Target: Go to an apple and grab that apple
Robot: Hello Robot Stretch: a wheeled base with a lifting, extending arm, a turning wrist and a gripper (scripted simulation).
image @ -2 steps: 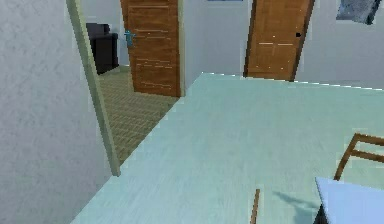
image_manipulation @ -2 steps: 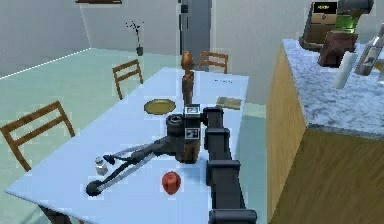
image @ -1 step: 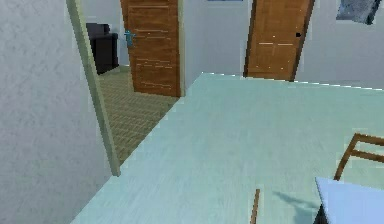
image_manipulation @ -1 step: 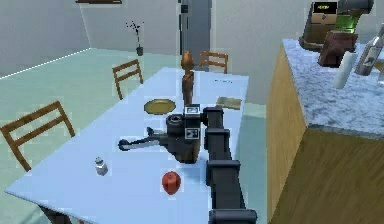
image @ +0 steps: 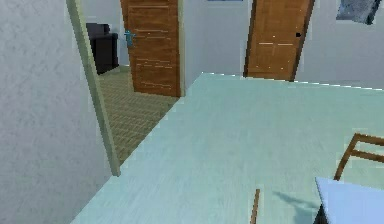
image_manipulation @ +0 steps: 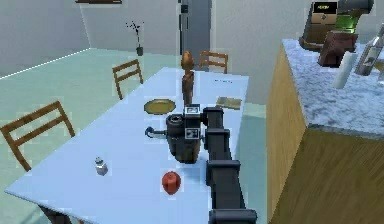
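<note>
In the forward view, a plain grey wall (image: 40, 120) at the left gives way to a brown panelled wooden door (image: 152, 45) and then to pale green floor (image: 230, 140).

In the arm side view, a brown wooden slat-back chair (image_manipulation: 40, 125) stands at the left edge of the long pale blue tabletop (image_manipulation: 120, 140). A small white shaker with a dark cap (image_manipulation: 100, 166) stands on the tabletop near its close edge. To the shaker's right lies the small round red apple (image_manipulation: 171, 181), also near that edge and just left of the dark square arm bar (image_manipulation: 228, 180). Farther out, the dark end effector (image_manipulation: 160, 131) sits between the apple and a flat round yellow plate (image_manipulation: 158, 106). I cannot tell whether it holds anything. At the right stands a wooden counter with a speckled grey top (image_manipulation: 330, 105).

The apple lies closer in than the end effector, so the reach looks too long for a grasp. In correcting it, the bar or the end effector's body could nudge the apple. It is round and on a smooth tabletop, so it would likely roll, and the nearby edge leaves little room before a fall. A sweep to the left could also topple the shaker.
</note>
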